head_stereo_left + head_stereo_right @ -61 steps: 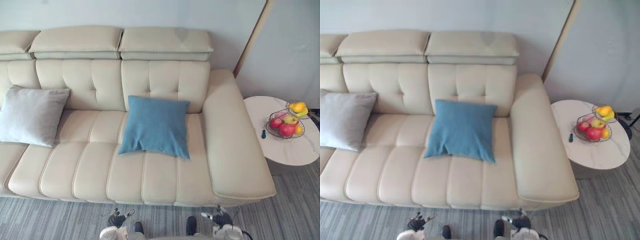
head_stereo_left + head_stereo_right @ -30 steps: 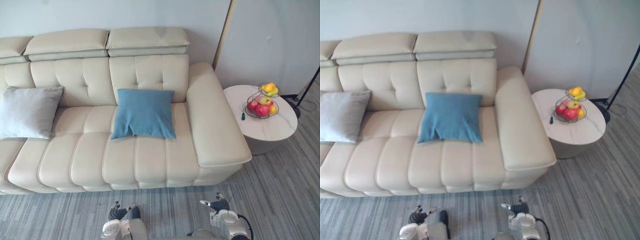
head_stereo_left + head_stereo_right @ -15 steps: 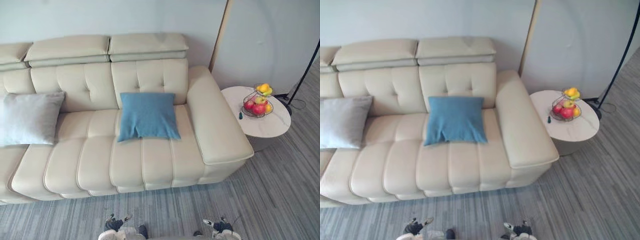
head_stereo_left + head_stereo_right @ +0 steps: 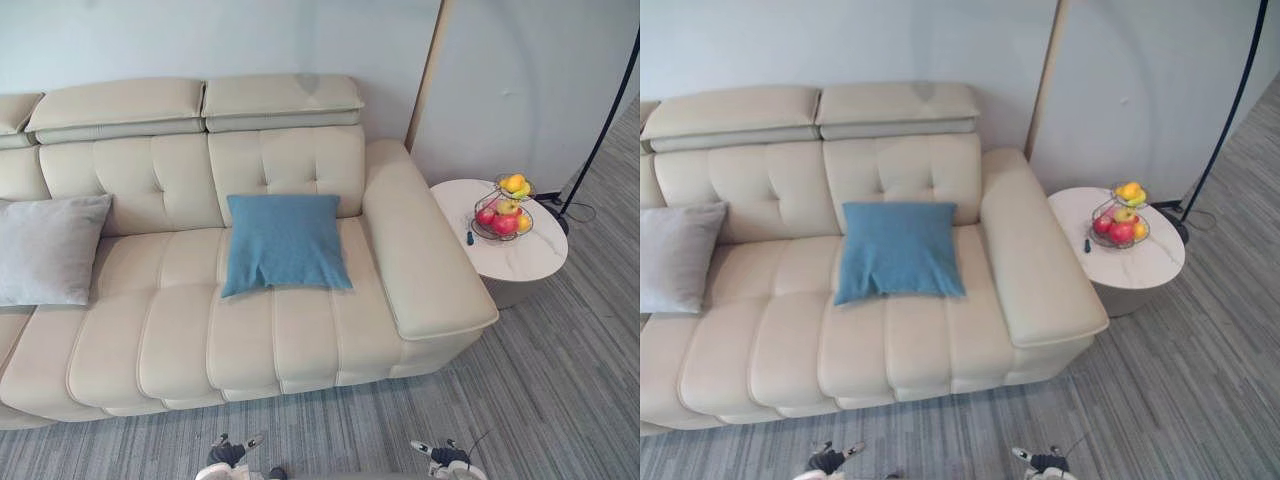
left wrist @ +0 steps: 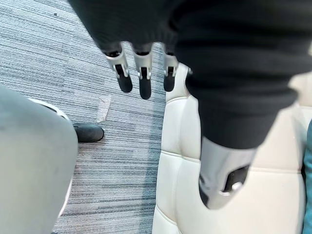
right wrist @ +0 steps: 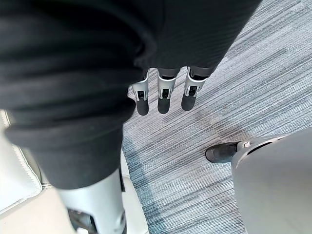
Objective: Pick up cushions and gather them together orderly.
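A blue cushion (image 4: pixel 285 243) leans against the backrest on the right seat of the cream sofa (image 4: pixel 180 330). A grey cushion (image 4: pixel 45 250) leans on the backrest at the sofa's left end, well apart from the blue one. My left hand (image 4: pixel 228 452) and right hand (image 4: pixel 440 455) hang low in front of the sofa, over the floor. In the left wrist view the left hand's fingers (image 5: pixel 143 73) are straight and hold nothing, beside the sofa's front edge. The right hand's fingers (image 6: pixel 163 95) are also straight and empty above the carpet.
A round white side table (image 4: pixel 520 262) stands to the right of the sofa's armrest (image 4: pixel 420 250), carrying a wire fruit basket (image 4: pixel 505 210) and a small dark object. A black floor lamp pole (image 4: pixel 605 125) rises behind it. Grey striped carpet (image 4: pixel 560 380) lies in front.
The camera has moved, so the sofa now sits a little further left and smaller in view. Both cushions lie where they were. Both hands still hang low and empty.
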`<state>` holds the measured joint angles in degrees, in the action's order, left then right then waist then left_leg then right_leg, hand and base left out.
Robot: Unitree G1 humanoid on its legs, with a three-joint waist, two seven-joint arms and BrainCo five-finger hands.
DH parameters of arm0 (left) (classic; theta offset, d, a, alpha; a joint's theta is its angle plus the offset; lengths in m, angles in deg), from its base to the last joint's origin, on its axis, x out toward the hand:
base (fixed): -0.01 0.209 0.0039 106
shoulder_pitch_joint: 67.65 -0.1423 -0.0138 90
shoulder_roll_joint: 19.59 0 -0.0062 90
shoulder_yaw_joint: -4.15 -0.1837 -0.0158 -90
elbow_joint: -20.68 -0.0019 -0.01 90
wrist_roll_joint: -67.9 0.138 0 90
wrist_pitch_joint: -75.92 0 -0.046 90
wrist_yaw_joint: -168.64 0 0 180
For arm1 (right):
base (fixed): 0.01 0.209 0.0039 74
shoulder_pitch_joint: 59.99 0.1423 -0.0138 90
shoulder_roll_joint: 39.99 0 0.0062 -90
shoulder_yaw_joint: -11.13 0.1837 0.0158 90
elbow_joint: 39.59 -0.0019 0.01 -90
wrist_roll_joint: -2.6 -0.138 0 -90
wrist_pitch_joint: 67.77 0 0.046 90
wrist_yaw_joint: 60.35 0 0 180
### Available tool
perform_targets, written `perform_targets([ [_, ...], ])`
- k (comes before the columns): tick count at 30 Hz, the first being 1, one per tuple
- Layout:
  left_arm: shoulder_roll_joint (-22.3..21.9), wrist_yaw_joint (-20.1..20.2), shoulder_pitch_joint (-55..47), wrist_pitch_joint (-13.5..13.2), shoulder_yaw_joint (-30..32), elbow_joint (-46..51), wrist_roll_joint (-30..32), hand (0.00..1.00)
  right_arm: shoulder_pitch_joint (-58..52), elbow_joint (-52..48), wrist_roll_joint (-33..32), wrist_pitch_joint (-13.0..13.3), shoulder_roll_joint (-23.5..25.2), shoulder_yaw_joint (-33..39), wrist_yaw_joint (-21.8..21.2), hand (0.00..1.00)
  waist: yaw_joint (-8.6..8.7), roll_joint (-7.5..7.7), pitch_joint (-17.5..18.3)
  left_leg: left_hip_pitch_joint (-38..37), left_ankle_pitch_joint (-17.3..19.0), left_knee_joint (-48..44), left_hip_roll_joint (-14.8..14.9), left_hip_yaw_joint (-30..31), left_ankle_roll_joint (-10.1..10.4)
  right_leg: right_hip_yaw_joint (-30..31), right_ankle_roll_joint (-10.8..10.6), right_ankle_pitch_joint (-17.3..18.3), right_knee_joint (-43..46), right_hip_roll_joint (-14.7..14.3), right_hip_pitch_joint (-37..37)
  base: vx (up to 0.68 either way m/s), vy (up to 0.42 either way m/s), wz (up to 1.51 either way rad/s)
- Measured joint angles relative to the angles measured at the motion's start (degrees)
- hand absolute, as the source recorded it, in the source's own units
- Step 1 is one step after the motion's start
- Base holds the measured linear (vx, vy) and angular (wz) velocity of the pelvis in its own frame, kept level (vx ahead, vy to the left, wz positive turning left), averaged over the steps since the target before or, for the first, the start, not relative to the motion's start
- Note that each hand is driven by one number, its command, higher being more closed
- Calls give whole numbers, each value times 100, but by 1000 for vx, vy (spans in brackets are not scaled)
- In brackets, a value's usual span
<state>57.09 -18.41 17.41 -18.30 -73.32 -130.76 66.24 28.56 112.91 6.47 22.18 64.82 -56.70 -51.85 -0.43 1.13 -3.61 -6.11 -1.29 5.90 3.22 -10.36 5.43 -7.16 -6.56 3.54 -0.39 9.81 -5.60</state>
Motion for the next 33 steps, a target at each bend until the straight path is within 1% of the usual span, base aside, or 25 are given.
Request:
perform_targets([
  [3,-1,13,28,6,-26,-8,104,0,-110,0,-13,-35,0,-6,-2,0,20,-17,-19,-13,0,-1,14,-56,1,8,-3,-2,6,-1,0,-1,-1,-3],
  [6,-2,56,51,8,-57,-1,166,0,-119,-35,-52,-47,-10,-11,-5,0,25,-50,-71,-137,65,-3,96,-384,51,262,5,-13,44,-66,45,-21,-6,-49],
  [7,-5,79,63,12,-41,2,180,0,-119,-73,-51,-49,20,-16,-7,0,17,-57,-81,-206,141,-50,168,-666,97,531,16,-22,112,-140,175,-20,-1,-122],
  [8,-10,106,81,18,2,-2,243,0,-118,-102,-52,-49,21,-47,-6,0,-19,-49,-107,-153,346,-337,238,-820,151,871,76,-91,138,-231,332,-21,-9,-137],
  [10,-38,119,108,16,2,-15,291,0,-117,-145,-51,-48,-1,-51,9,0,18,-65,-99,72,646,-731,299,-708,142,1258,78,-232,57,-325,581,-1,-33,-132],
  [12,-110,151,226,17,13,-1,322,0,-175,-324,-48,-54,-17,-51,22,0,44,-71,-187,120,823,-920,377,-1034,168,1620,80,-390,25,-437,789,1,-24,-137],
  [13,-112,151,235,17,83,3,322,0,-162,-399,-41,-57,-20,-96,29,0,12,-71,-241,104,927,-1047,508,-1476,198,1739,139,-549,88,-589,1010,-23,-35,-189],
  [14,-111,155,242,18,144,9,323,0,-120,-443,-7,-71,0,-229,44,0,-19,-57,-258,106,1011,-1166,638,-1932,211,1598,271,-702,223,-751,1297,-15,-54,-199],
  [15,-105,154,253,18,158,12,324,0,-80,-442,5,-85,8,-265,44,0,-20,-58,-265,122,1036,-1227,681,-2085,195,1411,333,-772,266,-796,1400,7,-100,-195],
  [16,-90,153,264,31,153,10,326,0,-8,-463,10,-101,47,-274,43,0,-12,-96,-317,143,1044,-1316,787,-2401,180,596,585,-737,392,-766,1648,13,-117,-124],
  [17,-97,151,284,42,134,11,326,0,32,-497,8,-103,45,-253,42,0,8,-106,-323,133,1044,-1318,794,-2487,180,271,751,-611,512,-719,1728,3,-115,-136],
  [18,-133,150,391,72,-5,26,329,0,21,-551,8,-93,-2,-192,46,0,44,-154,-358,39,1044,-1297,806,-2757,181,-908,932,-306,1087,-352,1967,11,-68,-93],
  [19,-114,154,419,75,-75,27,333,0,21,-546,9,-94,-31,-189,48,0,48,-167,-371,-54,1044,-1300,803,-2911,182,-1547,949,-210,1375,-105,1995,61,-90,-110],
  [20,-109,151,431,73,-83,32,332,0,16,-534,11,-89,-61,-189,52,0,52,-173,-373,-217,1045,-1279,820,-3037,184,-2073,866,-57,1630,72,1944,80,-103,-76],
  [22,-121,154,453,72,-107,32,334,0,23,-532,15,-64,-125,-98,54,0,131,-229,-415,-364,1018,-1283,910,-3116,231,-1940,792,208,1879,-73,1987,92,-160,-51],
  [23,-141,163,432,83,-123,1,349,0,24,-519,15,-62,-136,-24,56,0,116,-238,-430,-413,984,-1353,942,-3187,277,-1831,770,374,2030,-108,2061,117,-223,-59],
  [24,-154,180,365,99,-117,1,376,0,31,-514,10,-60,-156,23,56,0,120,-245,-450,-341,981,-1762,1075,-3160,283,-1698,827,568,2216,-128,2145,87,-157,-53],
  [25,-138,178,369,96,-116,3,383,0,30,-513,6,-55,-164,33,57,0,129,-249,-468,-289,981,-1965,1154,-3147,284,-1669,839,606,2249,-139,2146,150,-247,-53],
  [26,-134,176,370,110,-72,1,383,0,27,-519,2,-53,-163,97,63,0,133,-268,-517,-58,978,-2901,1517,-3070,268,-1519,845,676,2290,-245,2090,139,-209,-38],
  [27,-124,175,366,114,-4,0,382,0,30,-518,-7,-63,-144,110,75,0,123,-285,-571,92,938,-3438,1718,-2911,111,-1407,883,709,2261,-329,1981,221,-284,-73],
  [28,-144,180,343,99,185,32,369,0,24,-521,-33,-102,-158,38,125,0,81,-273,-675,537,1418,-4436,1798,-2007,66,-1170,1061,781,2177,-504,1742,123,-127,-64],
  [29,-155,176,345,92,208,57,370,0,24,-520,-49,-102,-160,19,133,0,78,-276,-674,656,1533,-4568,1723,-1796,142,-1086,1082,791,2158,-543,1698,140,-105,-81],
  [30,-180,166,335,92,212,131,367,0,25,-508,-55,-105,-158,-5,137,0,57,-282,-682,847,1735,-4637,1497,-1410,210,-928,1110,782,2056,-644,1554,172,-55,-109],
  [31,-200,167,316,71,208,237,365,0,27,-497,-56,-100,-124,-56,141,0,-22,-257,-698,1134,1944,-4489,1090,-931,82,-531,1106,785,1915,-794,1336,210,-53,-115],
  [33,-261,171,294,64,224,317,360,0,42,-505,-58,-100,-101,-141,142,0,-90,-247,-693,1363,1972,-4231,814,-628,34,-155,1063,812,1879,-919,1246,193,34,-144],
])
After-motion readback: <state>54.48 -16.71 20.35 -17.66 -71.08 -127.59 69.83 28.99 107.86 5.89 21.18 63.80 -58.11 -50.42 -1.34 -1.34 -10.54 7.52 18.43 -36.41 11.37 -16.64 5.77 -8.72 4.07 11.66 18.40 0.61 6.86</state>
